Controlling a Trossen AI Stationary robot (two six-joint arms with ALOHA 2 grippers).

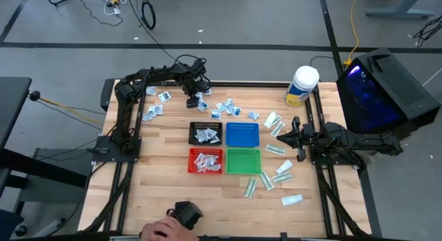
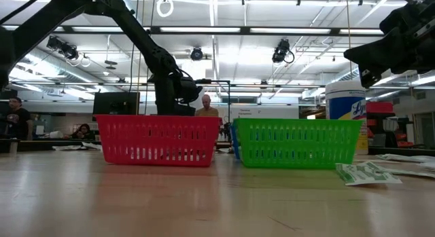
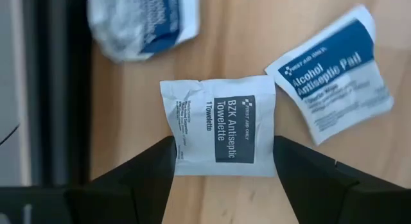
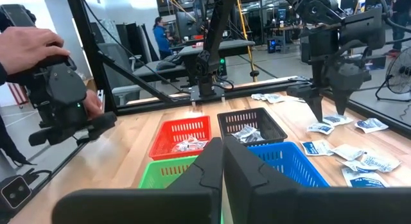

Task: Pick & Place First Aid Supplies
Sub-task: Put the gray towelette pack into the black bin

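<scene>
High view: left gripper (image 1: 193, 98) is down over the loose packets (image 1: 228, 107) at the table's far edge, just behind the black tray (image 1: 206, 133). Right gripper (image 1: 283, 137) waits by the blue tray (image 1: 242, 134), w/ green-white packets (image 1: 279, 150) around it.

Low view: red tray (image 2: 157, 140) & green tray (image 2: 297, 142) side by side.

Left wrist view: fingers (image 3: 151, 169) spread, one each side of a BZK towelette packet (image 3: 223, 126) lying flat on the wood; can't tell if they touch it.

Right wrist view: jaws pressed together, empty. A person's hand (image 4: 29, 47) holds a dark device.

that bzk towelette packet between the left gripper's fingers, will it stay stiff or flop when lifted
The BZK towelette packet looks thin and flat with faint wrinkles, so it will probably flex or buckle rather than stay rigid. It is likely very light. The left gripper straddles its edges on the wooden table, so the smooth wrapper might slip.
</scene>
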